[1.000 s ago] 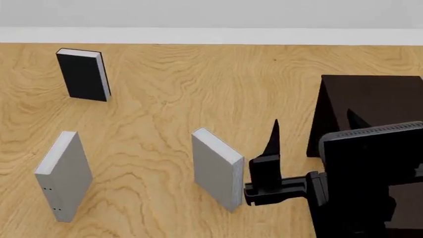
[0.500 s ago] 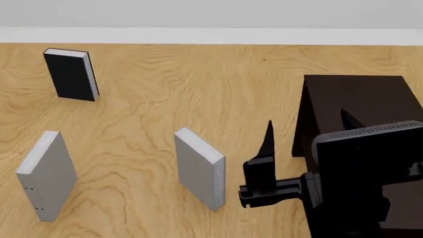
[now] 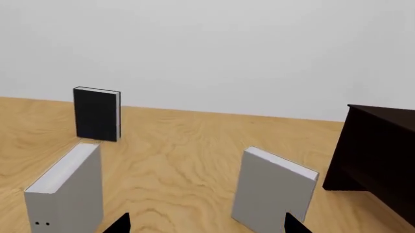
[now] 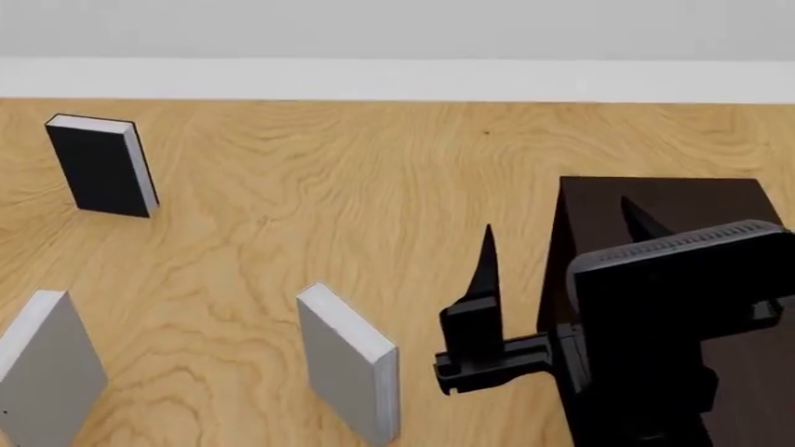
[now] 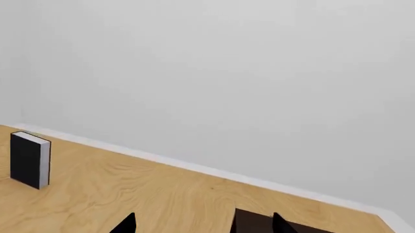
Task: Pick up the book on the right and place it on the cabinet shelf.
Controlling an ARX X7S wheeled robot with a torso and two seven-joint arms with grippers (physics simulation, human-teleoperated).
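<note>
The book (image 4: 348, 372) is a plain light-grey hardcover standing upright on the wooden floor; in the left wrist view the book (image 3: 272, 191) stands ahead, near one fingertip. The dark cabinet (image 4: 658, 200) stands to its right, and its shelf is hidden behind my arm. My right gripper (image 4: 559, 247) is open and empty, hovering above and to the right of the book, over the cabinet's near-left edge. In the right wrist view the right gripper (image 5: 203, 225) points over the cabinet (image 5: 253, 223). My left gripper (image 3: 206, 225) is open and empty, and out of the head view.
A grey book with dots on its spine (image 4: 44, 368) stands at the lower left, as the dotted book (image 3: 68, 194) in the left wrist view. A black book (image 4: 102, 166) stands far left near the white baseboard (image 4: 397, 79). My right arm's black housing (image 4: 671, 307) covers the cabinet's front.
In the head view, all books and the cabinet have slid left and lower. The right gripper sits slightly further left and higher against the cabinet, still open.
</note>
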